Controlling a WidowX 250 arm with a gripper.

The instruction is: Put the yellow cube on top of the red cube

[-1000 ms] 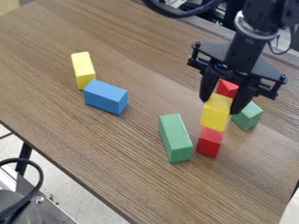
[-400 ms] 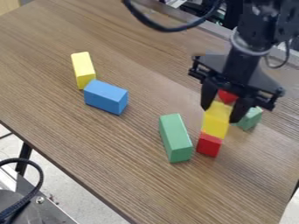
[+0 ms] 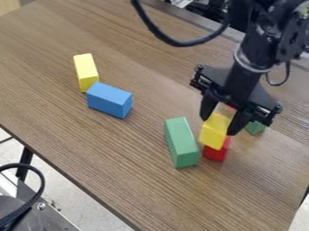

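My gripper [image 3: 218, 127] hangs over the right part of the table, shut on the yellow cube [image 3: 215, 131] with one finger on each side of it. The yellow cube is slightly tilted and overlaps the upper left of the red cube [image 3: 216, 154] in the view. Whether the two cubes touch, I cannot tell. Part of the red cube's top is hidden behind the yellow one.
A long green block [image 3: 181, 142] stands just left of the red cube. Behind the gripper are another green block [image 3: 255, 127] and a bit of a red one. Farther left lie a blue block [image 3: 109, 99] and a yellow block [image 3: 86, 72] on the table [image 3: 91, 144].
Together with the yellow cube, my gripper has come lower. The cube now covers more of the red cube.
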